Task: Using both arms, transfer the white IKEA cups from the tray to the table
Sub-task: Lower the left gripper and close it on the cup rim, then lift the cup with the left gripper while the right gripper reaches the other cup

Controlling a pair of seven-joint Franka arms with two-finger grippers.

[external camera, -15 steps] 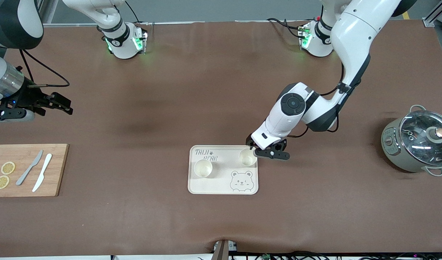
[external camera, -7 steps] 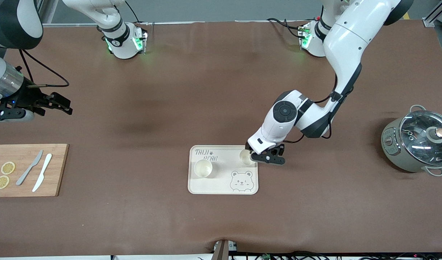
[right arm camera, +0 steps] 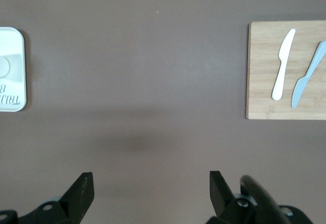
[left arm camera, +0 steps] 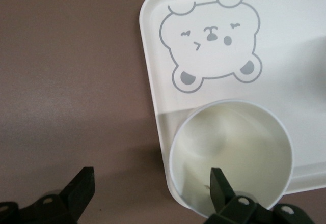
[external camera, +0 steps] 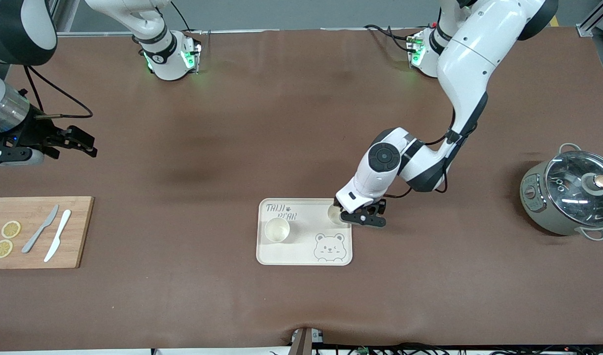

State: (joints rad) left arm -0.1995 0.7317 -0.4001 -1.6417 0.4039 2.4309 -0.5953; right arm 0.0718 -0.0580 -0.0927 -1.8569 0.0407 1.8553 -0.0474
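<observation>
Two white cups stand on the bear-printed tray [external camera: 301,254]. One cup [external camera: 276,230] is on the tray's part toward the right arm's end. The other cup [external camera: 334,215] is in the tray corner toward the left arm's end, farther from the front camera. My left gripper [external camera: 360,217] is open at this cup. In the left wrist view [left arm camera: 151,188], one finger [left arm camera: 220,183] is inside the cup [left arm camera: 239,147] and the other finger [left arm camera: 81,186] is outside, over the table past the tray's edge [left arm camera: 153,81]. My right gripper [external camera: 87,143] waits open and empty above the table at the right arm's end; it also shows in the right wrist view [right arm camera: 150,191].
A grey pot with glass lid [external camera: 570,192] stands at the left arm's end. A wooden cutting board [external camera: 77,231] with two lemon slices [external camera: 10,229] and two knives [external camera: 58,235] lies at the right arm's end, below my right gripper; the right wrist view shows the board [right arm camera: 265,71] and the tray's edge [right arm camera: 12,68].
My left arm has shifted a little toward the tray, with its gripper still at the corner cup. The cups, tray and right arm have stayed in place.
</observation>
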